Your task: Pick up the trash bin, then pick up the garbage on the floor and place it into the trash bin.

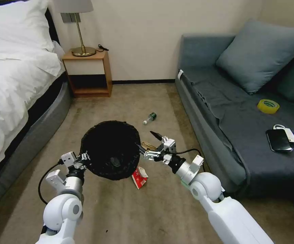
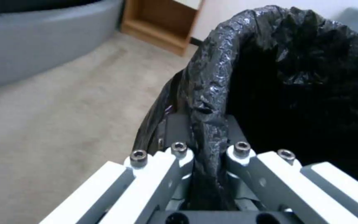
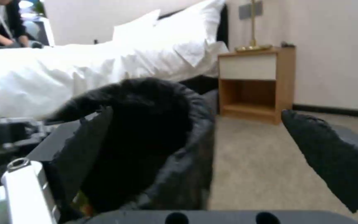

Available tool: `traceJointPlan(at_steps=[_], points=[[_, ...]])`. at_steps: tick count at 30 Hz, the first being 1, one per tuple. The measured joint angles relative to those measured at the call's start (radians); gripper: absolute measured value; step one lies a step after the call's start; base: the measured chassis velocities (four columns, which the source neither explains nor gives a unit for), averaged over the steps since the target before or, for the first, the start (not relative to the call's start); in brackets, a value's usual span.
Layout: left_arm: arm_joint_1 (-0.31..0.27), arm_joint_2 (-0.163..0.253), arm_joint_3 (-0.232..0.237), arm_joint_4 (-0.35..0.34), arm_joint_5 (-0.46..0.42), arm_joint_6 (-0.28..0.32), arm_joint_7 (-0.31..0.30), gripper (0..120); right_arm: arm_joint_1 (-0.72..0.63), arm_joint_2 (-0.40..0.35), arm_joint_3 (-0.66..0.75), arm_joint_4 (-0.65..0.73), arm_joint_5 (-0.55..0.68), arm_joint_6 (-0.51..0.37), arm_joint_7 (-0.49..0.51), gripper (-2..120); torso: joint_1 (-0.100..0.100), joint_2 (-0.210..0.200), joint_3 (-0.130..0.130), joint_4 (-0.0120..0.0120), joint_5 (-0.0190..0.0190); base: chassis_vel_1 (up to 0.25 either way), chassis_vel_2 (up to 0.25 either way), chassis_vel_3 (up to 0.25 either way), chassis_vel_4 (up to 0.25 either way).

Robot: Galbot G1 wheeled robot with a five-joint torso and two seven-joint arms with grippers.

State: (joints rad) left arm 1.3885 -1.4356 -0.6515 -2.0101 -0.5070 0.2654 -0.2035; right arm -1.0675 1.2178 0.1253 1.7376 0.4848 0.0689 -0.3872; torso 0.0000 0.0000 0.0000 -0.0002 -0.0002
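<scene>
The trash bin [image 1: 110,149], lined with a black bag, hangs in front of me with its mouth towards the camera. My left gripper [image 1: 82,158] is shut on its left rim, and the left wrist view shows the liner [image 2: 270,77] pinched in that gripper [image 2: 206,124]. My right gripper [image 1: 148,141] is open beside the bin's right rim, one fingertip close to the liner [image 3: 146,140]. A tan paper wad [image 1: 149,146] lies just behind it. On the carpet are a red-white wrapper [image 1: 140,177] below the bin and a white-capped bottle [image 1: 150,118] farther off. A greyish scrap [image 1: 114,162] lies inside the bin.
A bed [image 1: 14,84] runs along the left and a wooden nightstand [image 1: 89,74] with a lamp stands at the back wall. On the right, the grey sofa [image 1: 228,112] holds a yellow tape roll [image 1: 268,106] and a black phone [image 1: 278,140]. Open carpet lies ahead.
</scene>
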Motion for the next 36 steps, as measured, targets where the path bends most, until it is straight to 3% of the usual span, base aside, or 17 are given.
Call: traceJointPlan(at_steps=[11,14,25,28,36], points=[[0.029,-0.003,-0.093,0.026,0.089,-0.018,0.006,4,0.068,0.081,-0.047,-0.287,-0.041,0.038,-0.039,100,0.000,0.000,0.000,0.0003,0.0002,0.000,0.000,0.000,0.000],[0.035,0.005,-0.127,0.027,0.085,-0.018,0.006,4,0.149,0.119,-0.090,-0.476,-0.069,0.041,-0.075,100,0.000,0.000,0.000,0.0003,0.0000,0.000,0.000,0.000,0.000],[0.038,0.005,-0.150,0.023,0.079,-0.019,0.005,4,0.354,0.206,-0.190,-0.869,-0.161,0.031,-0.135,100,0.000,0.000,0.000,0.0003,0.0000,0.000,0.000,0.000,0.000],[0.041,0.003,-0.158,0.018,0.078,-0.019,0.006,4,0.421,0.231,-0.234,-0.990,-0.168,-0.008,-0.131,100,0.000,0.000,0.000,0.0003,0.0000,0.000,0.000,0.000,0.000],[0.049,-0.002,-0.169,0.014,0.075,-0.019,0.016,4,0.504,0.267,-0.271,-1.115,-0.166,-0.087,-0.102,100,0.000,0.000,0.000,0.0003,0.0001,0.000,0.000,0.000,0.000]])
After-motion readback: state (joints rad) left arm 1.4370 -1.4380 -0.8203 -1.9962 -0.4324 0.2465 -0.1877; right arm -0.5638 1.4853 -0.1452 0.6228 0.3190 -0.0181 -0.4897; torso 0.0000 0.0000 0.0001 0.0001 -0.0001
